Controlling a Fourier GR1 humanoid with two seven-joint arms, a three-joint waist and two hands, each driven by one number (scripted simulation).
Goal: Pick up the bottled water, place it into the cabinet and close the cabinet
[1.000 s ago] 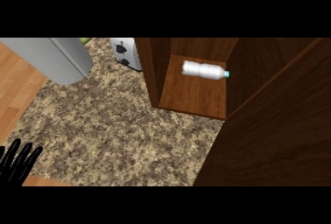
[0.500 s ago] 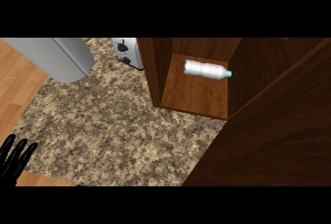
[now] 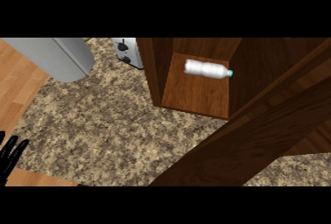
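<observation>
The bottled water [image 3: 207, 69], white with a teal cap, lies on its side on the shelf inside the wooden cabinet [image 3: 194, 89]. The cabinet door [image 3: 258, 140] is a broad dark wood panel crossing the lower right, partly swung across the opening. My left hand [image 3: 9, 153] shows at the left edge with straight fingers pointing up, far from the cabinet. No right hand or forearm is visible; the door crosses that side.
A grey metal cylinder [image 3: 55, 57] stands at the top left. A toaster [image 3: 128, 51] sits just left of the cabinet wall. The speckled granite counter [image 3: 110, 127] spreads across the middle, with wood floor [image 3: 16, 87] beyond its left edge.
The cabinet door has swung further left across the view, with counter now showing in the lower-right corner. My left hand has moved slightly higher and further toward the left edge.
</observation>
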